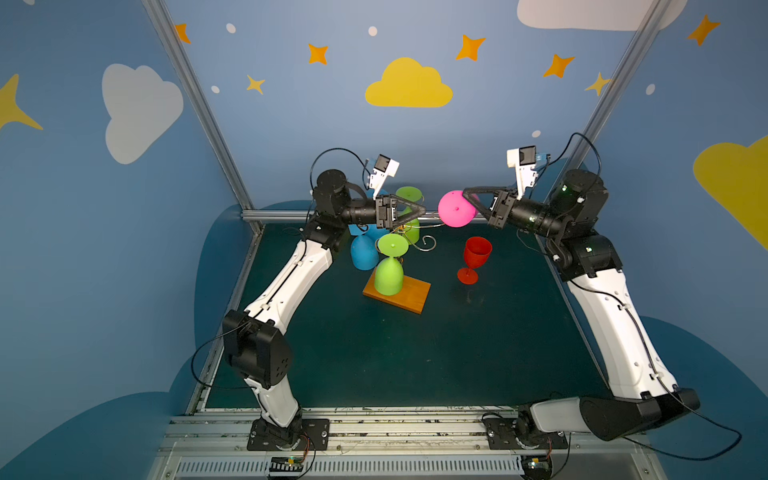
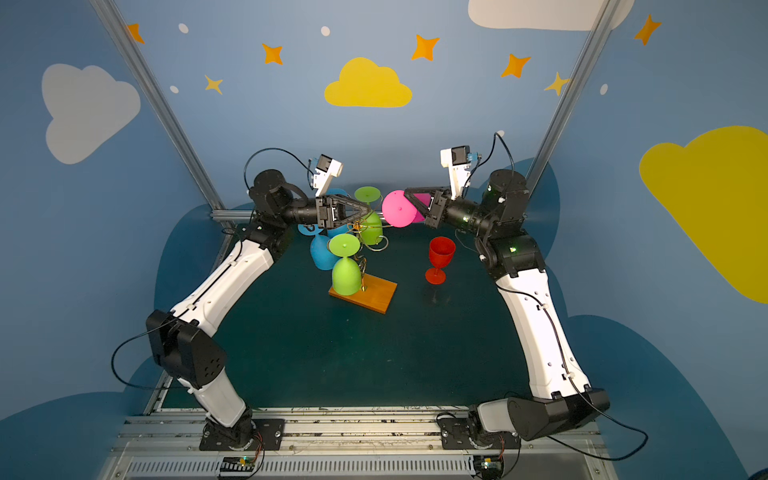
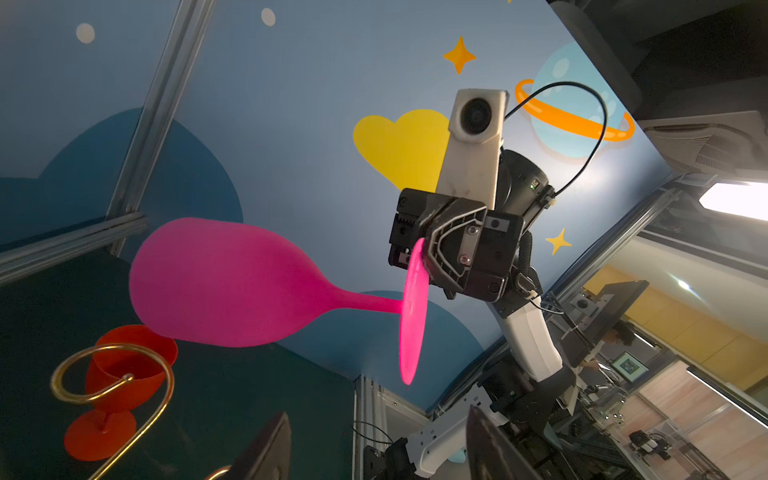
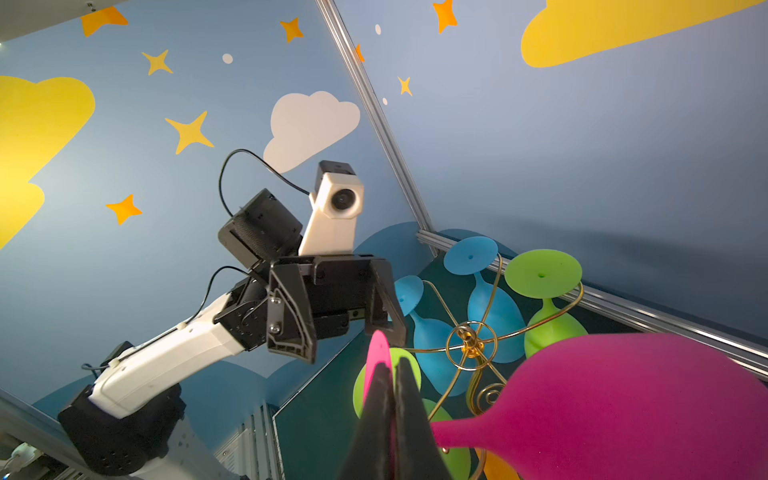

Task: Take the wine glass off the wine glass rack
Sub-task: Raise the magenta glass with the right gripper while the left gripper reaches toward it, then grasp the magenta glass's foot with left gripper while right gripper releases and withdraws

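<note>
The pink wine glass (image 1: 456, 209) (image 2: 399, 209) (image 3: 232, 282) hangs sideways in the air just right of the wine glass rack, clear of its arms. My right gripper (image 1: 466, 193) (image 2: 408, 192) (image 4: 392, 368) is shut on the rim of its foot. The rack is gold wire with scroll arms (image 4: 467, 338) (image 3: 112, 374) on an orange-brown wooden base (image 1: 411, 297) (image 2: 380, 295). My left gripper (image 1: 423, 210) (image 2: 368, 208) (image 3: 378, 419) is open beside the rack's top, holding nothing.
Two green glasses (image 1: 390, 270) (image 1: 409, 195) and two blue ones (image 1: 363, 253) (image 4: 494, 307) hang upside down on the rack. A red glass (image 1: 476, 257) (image 2: 440, 257) stands upright on the dark mat to the right of the base. Blue walls and metal posts enclose the back.
</note>
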{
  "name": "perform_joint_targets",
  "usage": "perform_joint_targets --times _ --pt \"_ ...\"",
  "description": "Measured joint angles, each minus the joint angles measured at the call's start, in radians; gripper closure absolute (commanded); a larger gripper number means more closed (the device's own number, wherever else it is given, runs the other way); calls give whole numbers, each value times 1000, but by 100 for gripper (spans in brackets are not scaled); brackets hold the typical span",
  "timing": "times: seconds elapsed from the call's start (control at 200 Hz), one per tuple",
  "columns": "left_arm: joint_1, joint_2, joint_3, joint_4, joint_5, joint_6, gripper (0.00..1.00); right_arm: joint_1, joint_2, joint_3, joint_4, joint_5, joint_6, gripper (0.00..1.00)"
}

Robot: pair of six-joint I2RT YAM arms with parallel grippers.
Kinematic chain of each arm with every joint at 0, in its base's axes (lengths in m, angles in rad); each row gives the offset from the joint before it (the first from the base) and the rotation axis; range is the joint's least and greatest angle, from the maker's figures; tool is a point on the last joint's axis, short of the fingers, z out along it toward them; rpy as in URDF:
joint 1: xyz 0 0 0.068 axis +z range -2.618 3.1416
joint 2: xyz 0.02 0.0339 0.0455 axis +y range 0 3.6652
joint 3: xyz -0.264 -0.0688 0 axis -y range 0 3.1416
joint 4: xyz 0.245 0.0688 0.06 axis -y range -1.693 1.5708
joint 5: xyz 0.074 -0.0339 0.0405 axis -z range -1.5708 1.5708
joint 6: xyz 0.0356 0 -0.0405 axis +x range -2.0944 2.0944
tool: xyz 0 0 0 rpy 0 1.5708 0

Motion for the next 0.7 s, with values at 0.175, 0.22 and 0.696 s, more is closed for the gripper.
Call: perform_joint_targets --times 0.175,0.22,0.696 --pt "-28 43 51 19 11 -40 38 25 0 1 0 -1 0 100" --pt "-35 46 64 25 14 -50 39 31 0 1 0 -1 0 100" --pt "-80 47 96 54 44 -80 63 64 12 13 2 5 -6 100"
